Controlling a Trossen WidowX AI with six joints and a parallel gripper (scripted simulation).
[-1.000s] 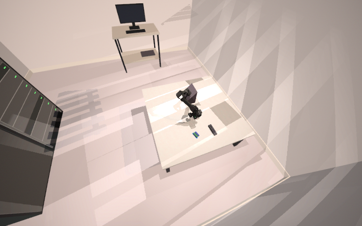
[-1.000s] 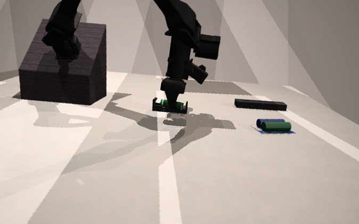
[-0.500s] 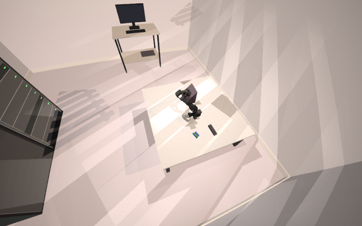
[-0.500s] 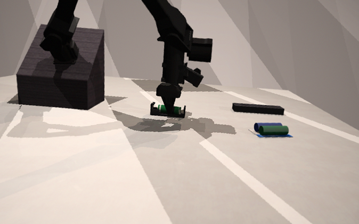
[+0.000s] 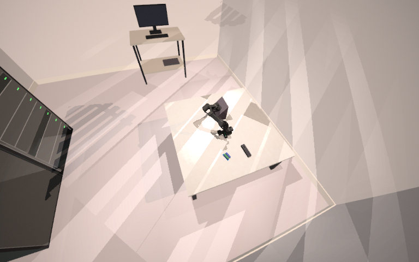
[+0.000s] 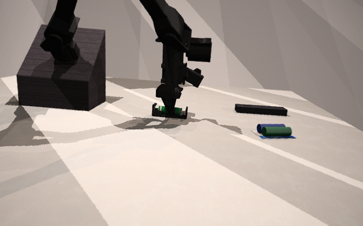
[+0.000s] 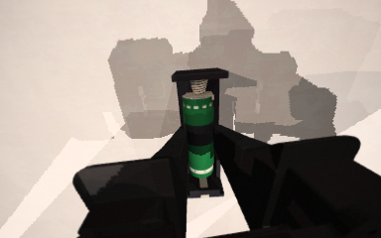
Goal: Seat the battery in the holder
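Observation:
The green battery [image 6: 164, 109] [image 7: 200, 116] lies lengthwise between the end walls of the black holder [image 6: 154, 111] [image 7: 198, 75], roughly parallel to its base. In the wrist view its flat end is at the top, touching or nearly touching the coiled spring [image 7: 199, 86], several turns of which show. Its other end points to the lower end wall, with a grey metal piece between; whether the terminal is under the lip I cannot tell. My gripper [image 5: 225, 135] [image 6: 171, 111] [image 7: 197, 128] is shut on the battery's middle, fingertips down at the holder's sides. The fingers hide the battery's underside.
A green cylinder [image 6: 276, 131] and a blue cylinder [image 6: 270, 126] lie side by side on the table [image 5: 197, 182] [image 6: 195, 196], beyond the holder from the arm's base. A black bar [image 5: 245, 150] [image 6: 260, 110] lies near them. The arm's base stands on a dark block [image 6: 52, 83].

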